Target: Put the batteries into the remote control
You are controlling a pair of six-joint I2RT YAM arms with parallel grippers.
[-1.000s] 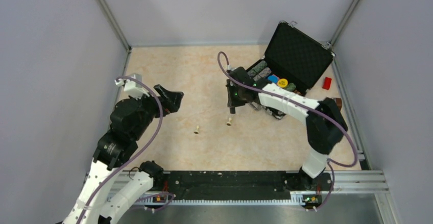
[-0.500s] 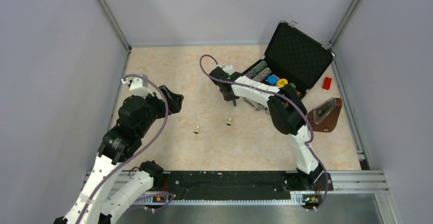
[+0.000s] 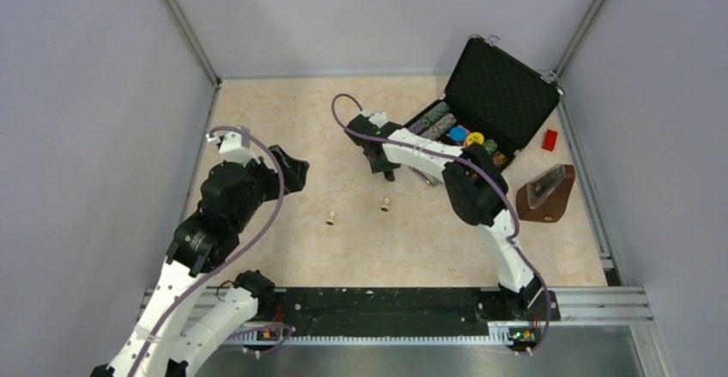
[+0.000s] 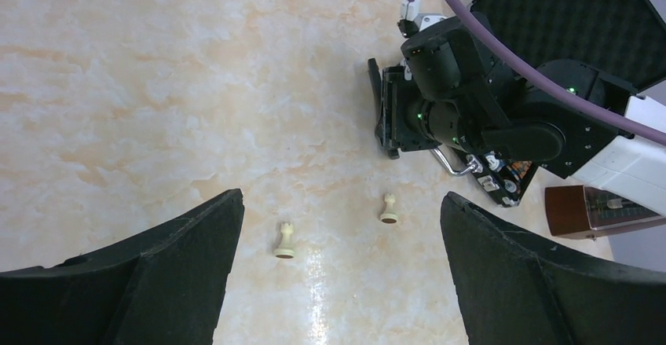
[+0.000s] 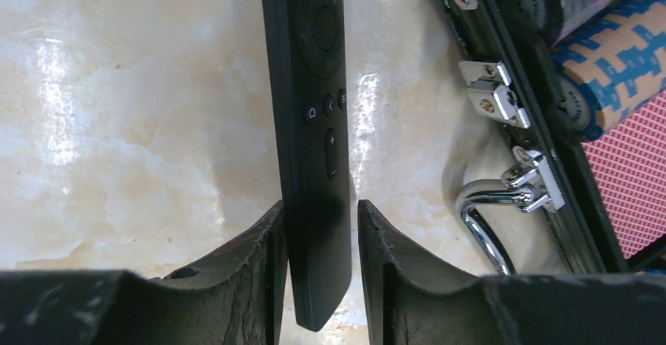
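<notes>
The right gripper [image 5: 320, 205] is straddling the near end of the remote control [image 5: 310, 86]. Its fingers [image 5: 255, 282] are standing narrowly parted. One is lying against one side of the remote, and a thin bright sliver of table [image 4: 157, 86] is showing beside the other, so the hold is looking loose rather than clamped. The remote is tipped up on its long edge, buttons facing right, and its long axis is running straight away from the fingers, in line with them. The battery bay is therefore probably facing left, which suggests a turn-over is needed before any loading.

Just beside the remote's far half, the open chip case [image 5: 565, 86] is sitting with its metal handle [image 5: 487, 219] pointing toward the gripper (near enough to catch a finger on a sideways swing).

The left gripper [image 4: 339, 197] is hovering well apart on the other side of the table with its fingers spread wide and nothing between them. It is looking across two small beige pegs [image 4: 287, 240] toward the right arm. The right arm is plainly the nearer one. The batteries are not showing in any view.
</notes>
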